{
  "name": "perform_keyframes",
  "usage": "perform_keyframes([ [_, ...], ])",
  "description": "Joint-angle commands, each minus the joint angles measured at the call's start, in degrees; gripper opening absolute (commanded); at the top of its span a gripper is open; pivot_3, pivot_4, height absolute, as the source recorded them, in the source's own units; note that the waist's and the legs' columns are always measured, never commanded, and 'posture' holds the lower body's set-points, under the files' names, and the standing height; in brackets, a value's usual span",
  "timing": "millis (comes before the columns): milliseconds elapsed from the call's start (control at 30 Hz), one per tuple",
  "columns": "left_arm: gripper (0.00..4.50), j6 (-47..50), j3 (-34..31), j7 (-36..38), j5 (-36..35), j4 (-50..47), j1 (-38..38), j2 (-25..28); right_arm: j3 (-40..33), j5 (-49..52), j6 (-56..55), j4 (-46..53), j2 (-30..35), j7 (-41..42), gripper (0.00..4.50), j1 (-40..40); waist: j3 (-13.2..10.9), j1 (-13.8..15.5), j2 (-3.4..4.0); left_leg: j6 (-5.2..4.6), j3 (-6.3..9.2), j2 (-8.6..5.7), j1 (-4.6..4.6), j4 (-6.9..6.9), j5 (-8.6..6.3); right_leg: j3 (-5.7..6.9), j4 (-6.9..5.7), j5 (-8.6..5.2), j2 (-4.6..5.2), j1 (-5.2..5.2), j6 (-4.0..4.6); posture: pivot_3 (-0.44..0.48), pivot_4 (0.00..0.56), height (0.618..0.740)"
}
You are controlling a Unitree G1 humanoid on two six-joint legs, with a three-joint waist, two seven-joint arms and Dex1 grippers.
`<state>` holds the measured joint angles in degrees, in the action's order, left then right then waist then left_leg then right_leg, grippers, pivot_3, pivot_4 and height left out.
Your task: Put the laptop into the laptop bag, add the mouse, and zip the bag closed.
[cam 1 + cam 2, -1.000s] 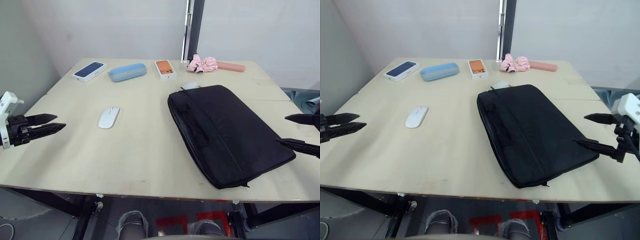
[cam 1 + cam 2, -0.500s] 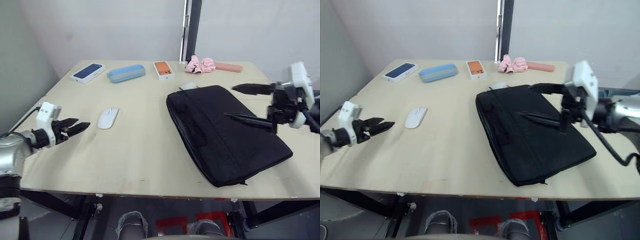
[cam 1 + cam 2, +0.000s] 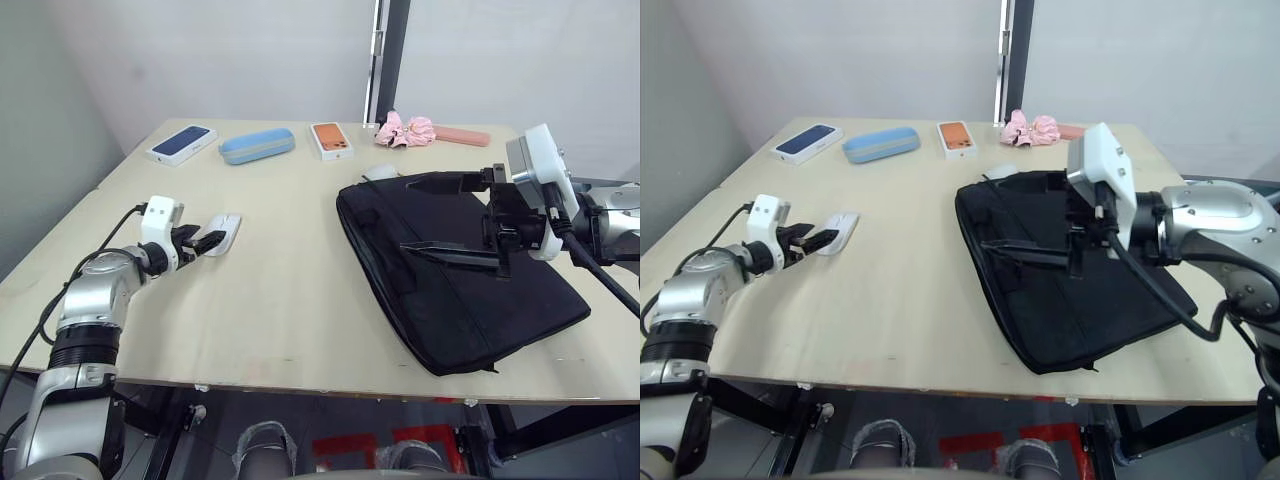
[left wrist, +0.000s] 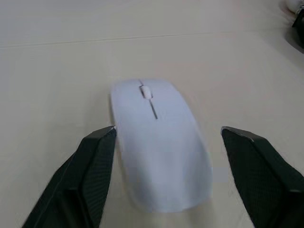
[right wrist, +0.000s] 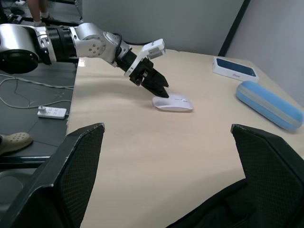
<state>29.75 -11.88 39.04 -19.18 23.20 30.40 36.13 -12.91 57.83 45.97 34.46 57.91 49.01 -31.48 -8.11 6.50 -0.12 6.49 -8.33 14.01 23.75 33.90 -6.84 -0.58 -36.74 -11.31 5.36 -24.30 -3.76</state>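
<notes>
Mouse (image 4: 159,147) now sits between left gripper's (image 4: 166,183) advanced, parted jaws.

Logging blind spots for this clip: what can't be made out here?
- Laptop: whether it is inside the large black fabric laptop bag; the fabric hides the contents.
- Bag zipper: open or closed, too small in the eye views.
- Small flat white mouse: its underside, hidden against the table between the left gripper fingers.
</notes>
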Motion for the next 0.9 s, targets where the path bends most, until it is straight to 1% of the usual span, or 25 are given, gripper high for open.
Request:
perform_keyframes([
  [33,4.45,-2.3,0.9,-3.8,3.2,1.2,2.7,-0.5,-1.4,1.6,-0.3,0.9,-0.3,-1.3,4.5,-2.4,0.0,-0.1,0.0,0.0,0.0,0.0,0.0,0.0,0.0,0.0,-0.01,0.0,0.0,0.0,0.0,0.0,0.15,0.74],
  [167,4.45,-1.3,-0.2,-6.3,2.2,0.8,4.2,-2.6,-1.4,1.8,0.1,1.9,0.3,-2.1,4.5,-1.9,0.0,-0.3,0.0,0.0,0.0,0.0,0.0,0.0,0.0,0.0,0.0,0.0,0.0,0.01,0.0,0.0,0.15,0.74],
  [267,4.45,-0.4,-0.8,-9.0,1.8,1.3,5.3,-4.8,-3.1,3.1,0.6,2.2,0.7,-3.0,4.5,-1.6,0.0,0.1,0.0,0.0,0.02,-0.01,0.03,0.0,0.0,0.03,0.01,0.0,0.02,0.01,0.0,0.0,0.15,0.74],
  [500,4.45,-1.0,-1.8,-15.4,2.7,3.7,7.1,-6.1,-2.6,2.4,0.6,2.2,1.4,-3.8,4.5,-1.5,0.0,0.0,0.0,0.0,0.03,-0.01,0.03,0.0,0.0,0.03,0.02,0.0,0.0,0.01,0.0,0.0,0.15,0.74],
  [667,4.45,-1.8,-1.8,-16.8,2.9,4.5,7.0,-6.8,-3.0,1.3,0.1,2.5,2.1,-3.5,4.5,0.5,0.0,0.1,0.0,0.0,0.03,-0.01,0.05,0.0,0.0,0.04,0.05,0.0,0.01,0.01,-0.01,0.0,0.15,0.74],
  [900,4.45,-1.8,0.4,-16.0,4.6,5.6,6.7,-8.0,-3.6,1.0,0.1,3.2,2.6,-3.8,4.5,1.2,0.0,0.1,0.0,0.0,0.04,-0.01,0.05,0.0,0.0,0.06,0.06,0.0,0.01,0.01,-0.01,0.0,0.15,0.74],
])
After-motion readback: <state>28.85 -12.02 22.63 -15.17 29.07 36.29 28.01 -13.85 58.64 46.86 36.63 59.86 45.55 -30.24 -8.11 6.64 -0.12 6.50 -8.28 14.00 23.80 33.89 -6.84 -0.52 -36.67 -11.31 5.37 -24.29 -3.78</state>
